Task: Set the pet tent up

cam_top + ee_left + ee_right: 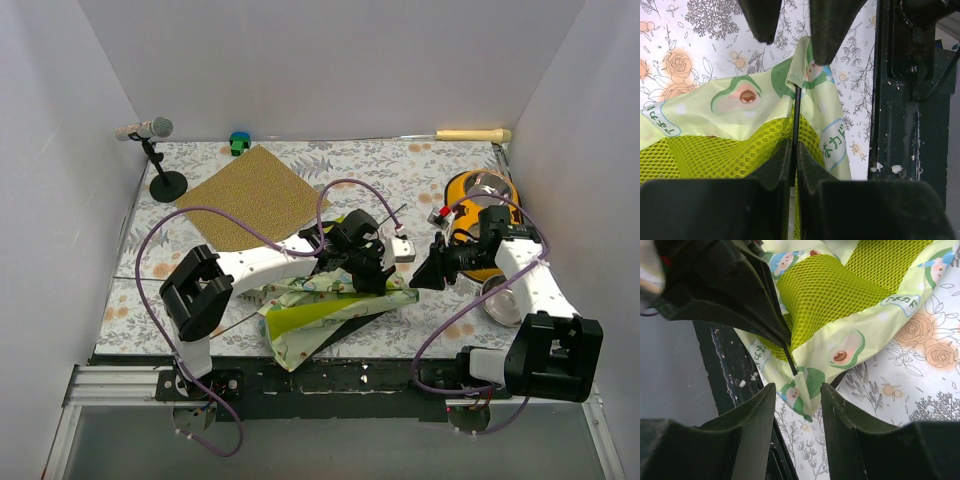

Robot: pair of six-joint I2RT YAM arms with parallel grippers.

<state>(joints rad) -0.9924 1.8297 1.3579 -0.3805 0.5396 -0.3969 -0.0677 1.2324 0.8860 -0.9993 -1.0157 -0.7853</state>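
The left hand (pixel 794 152) pinches a thin black pole (pixel 796 112) at one corner of the pet tent (pixel 318 318). The right hand (pixel 797 389), fingers spread, straddles that same corner. The tent lies collapsed near the front edge of the floral counter (pixel 400 170).

The top camera sat high at 6 o'clock, looking down toward 12 over the whole worktop (pixel 420 160). Both wrist cameras looked from very near, from opposite sides, at the same tent (pixel 740 105) corner and pole (pixel 796 115), near the worktop's 6 o'clock edge.
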